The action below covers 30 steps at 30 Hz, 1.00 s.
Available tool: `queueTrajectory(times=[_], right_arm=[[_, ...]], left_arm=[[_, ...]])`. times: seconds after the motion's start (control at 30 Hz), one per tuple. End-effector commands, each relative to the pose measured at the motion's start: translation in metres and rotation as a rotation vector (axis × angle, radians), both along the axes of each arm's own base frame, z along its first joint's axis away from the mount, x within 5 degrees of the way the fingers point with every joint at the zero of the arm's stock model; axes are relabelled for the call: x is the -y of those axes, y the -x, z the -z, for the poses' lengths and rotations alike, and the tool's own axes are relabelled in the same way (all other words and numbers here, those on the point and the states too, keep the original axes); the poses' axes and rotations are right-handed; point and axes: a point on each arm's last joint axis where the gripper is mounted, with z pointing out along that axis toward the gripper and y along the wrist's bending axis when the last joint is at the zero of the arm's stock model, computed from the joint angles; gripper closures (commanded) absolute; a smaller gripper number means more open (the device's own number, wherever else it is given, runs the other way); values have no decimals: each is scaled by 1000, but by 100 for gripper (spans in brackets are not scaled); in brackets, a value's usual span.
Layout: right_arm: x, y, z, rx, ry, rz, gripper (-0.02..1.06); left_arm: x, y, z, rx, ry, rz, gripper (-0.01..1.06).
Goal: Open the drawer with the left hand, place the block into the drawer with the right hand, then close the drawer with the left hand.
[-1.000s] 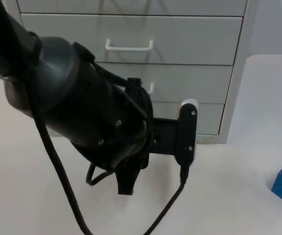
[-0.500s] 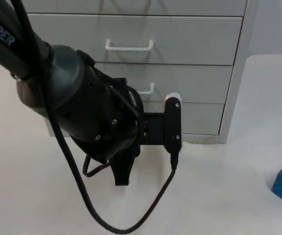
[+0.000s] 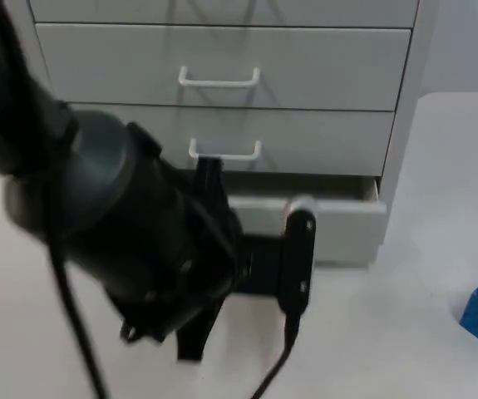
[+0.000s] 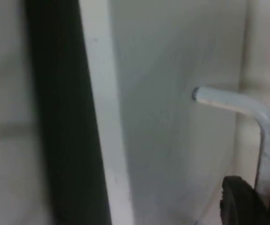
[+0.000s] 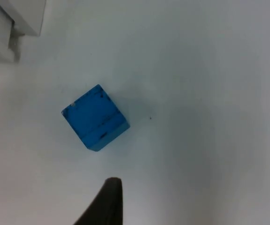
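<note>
The bottom drawer [image 3: 322, 218] of the pale grey cabinet [image 3: 405, 125] stands pulled partly out, its front largely hidden behind the left arm [image 3: 114, 241]. The left gripper [image 4: 254, 204] sits at the drawer's white bent-wire handle [image 4: 247, 122], fingers closed around it. The blue cube block [image 5: 95, 117] rests on the white surface [image 5: 205, 93], cut off at the top view's edge. The right gripper [image 5: 104, 204] hovers near it; its finger spread cannot be told.

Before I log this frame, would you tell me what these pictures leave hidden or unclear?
- Left gripper: in the top view the arm's own bulk covers it; the wrist view cuts it off at the edge around the handle, so its grip is unreadable.
- Bottom drawer: inside hidden by its front.
- Blue block: cut by the top view's edge.
</note>
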Motion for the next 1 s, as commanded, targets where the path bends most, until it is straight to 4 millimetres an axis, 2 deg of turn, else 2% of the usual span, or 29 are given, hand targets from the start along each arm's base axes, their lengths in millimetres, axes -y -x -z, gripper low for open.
queueTrajectory(times=[0.0,0.07,0.1,0.23,0.33,0.67,0.7,0.73,0.77,0.87,0.9,0.97], right_arm=[[2,-1,-2,12,7,7,-1],[2,-1,-2,16,6,7,-1],[2,-1,-2,16,6,7,-1],[2,-1,-2,12,7,7,-1],[1,-1,-2,10,1,8,-1],[1,-1,-2,8,-2,10,-1],[1,-1,-2,8,-2,10,-1],[1,-1,-2,8,-2,10,-1],[1,-1,-2,8,-2,10,-1],[1,-1,-2,8,-2,10,-1],[1,-1,-2,8,-2,10,-1],[1,-1,-2,8,-2,10,-1]], left_arm=[[-3,33,9,-136,21,32,105],[-8,51,6,-178,27,40,105],[-8,51,6,-178,27,40,105],[-12,75,2,-244,47,89,105],[-14,75,2,-254,57,47,105],[-15,75,3,-254,28,82,105],[-15,75,2,-252,26,86,103],[-14,75,2,-252,25,95,94],[-14,75,2,-252,25,95,94],[-14,75,2,-249,21,105,67],[-14,75,2,-249,21,105,67],[-14,75,2,-250,24,94,50]])
